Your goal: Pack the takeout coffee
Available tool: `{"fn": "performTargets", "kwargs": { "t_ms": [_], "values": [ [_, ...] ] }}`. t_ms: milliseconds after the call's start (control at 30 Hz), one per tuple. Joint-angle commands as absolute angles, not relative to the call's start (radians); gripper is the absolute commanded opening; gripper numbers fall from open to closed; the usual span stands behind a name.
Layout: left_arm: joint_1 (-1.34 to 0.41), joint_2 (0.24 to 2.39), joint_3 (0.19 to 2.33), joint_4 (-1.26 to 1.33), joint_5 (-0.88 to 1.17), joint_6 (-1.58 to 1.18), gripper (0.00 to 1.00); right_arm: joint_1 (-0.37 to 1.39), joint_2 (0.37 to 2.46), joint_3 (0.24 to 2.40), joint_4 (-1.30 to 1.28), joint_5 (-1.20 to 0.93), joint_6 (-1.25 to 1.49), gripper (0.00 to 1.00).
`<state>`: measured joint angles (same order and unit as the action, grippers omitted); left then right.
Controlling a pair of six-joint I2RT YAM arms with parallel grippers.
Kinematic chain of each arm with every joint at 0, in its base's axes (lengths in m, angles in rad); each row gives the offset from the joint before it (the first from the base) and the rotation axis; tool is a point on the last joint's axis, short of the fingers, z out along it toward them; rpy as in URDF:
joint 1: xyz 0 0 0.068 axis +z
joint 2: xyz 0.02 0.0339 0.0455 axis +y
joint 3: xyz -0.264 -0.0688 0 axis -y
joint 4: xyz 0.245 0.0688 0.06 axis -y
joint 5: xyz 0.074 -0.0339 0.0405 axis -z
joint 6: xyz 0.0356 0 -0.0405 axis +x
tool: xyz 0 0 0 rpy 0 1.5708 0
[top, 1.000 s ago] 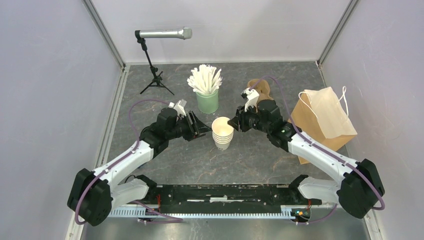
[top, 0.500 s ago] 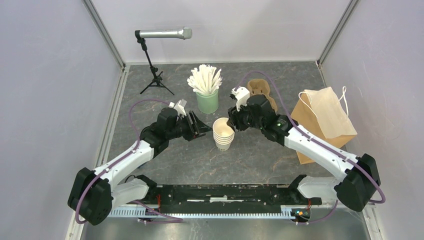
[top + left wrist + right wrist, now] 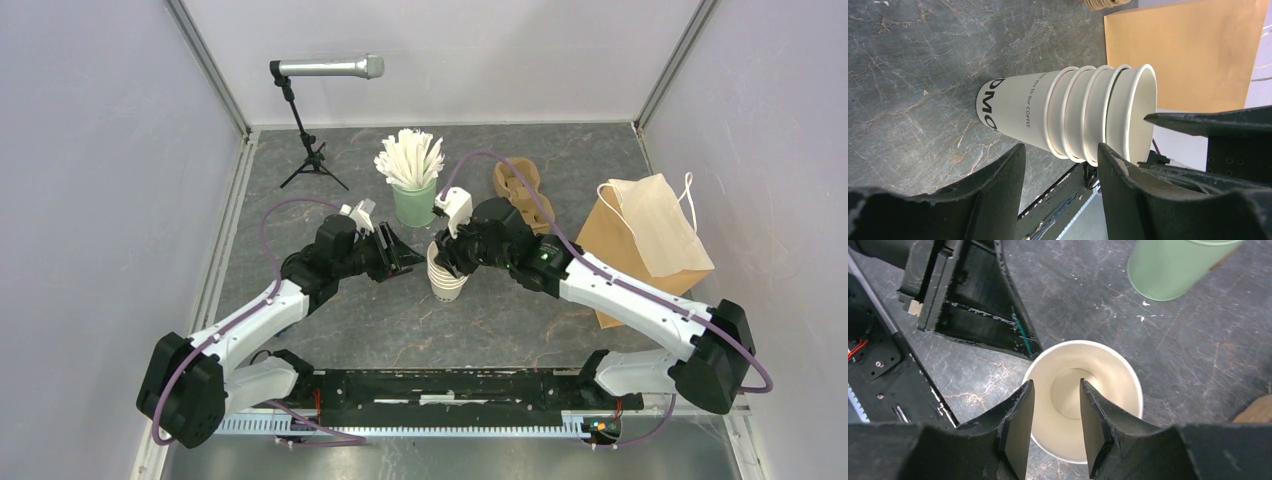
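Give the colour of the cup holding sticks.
The cup is mint green; best in top external.

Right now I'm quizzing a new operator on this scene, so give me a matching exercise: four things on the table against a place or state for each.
1 cup stack
2 mint-green cup
3 paper bag
4 microphone

A far left corner, silver
B right side, brown with white handles
C middle, nested and lidless
D full of white sticks

Pairs: 1-C, 2-D, 3-B, 4-A
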<state>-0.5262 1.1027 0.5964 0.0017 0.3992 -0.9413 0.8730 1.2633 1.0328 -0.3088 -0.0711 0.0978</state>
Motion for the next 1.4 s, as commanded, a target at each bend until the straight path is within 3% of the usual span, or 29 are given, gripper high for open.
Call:
{"fn": "performTargets", "kwargs": {
  "t_ms": [0,367,933,1367],
  "values": [
    [-0.531,1.105,0.592,0.043,0.420,-0.953,0.62,0.896,1.286,1.089,-0.272,-0.125,0.077,0.43],
    [-0.531,1.099,0.590,0.049,0.428,-0.964,0.62,0.911,1.329,1.090,-0.281,-0.096,0.070,0.39],
    [-0.531,1.107,0.594,0.055,0.443,-0.969,0.62,0.943,1.328,1.113,-0.319,-0.079,0.080,0.44],
    [-0.531,1.098,0.590,0.047,0.436,-0.960,0.64,0.969,1.272,1.116,-0.355,-0.012,0.091,0.54]
  ]
}}
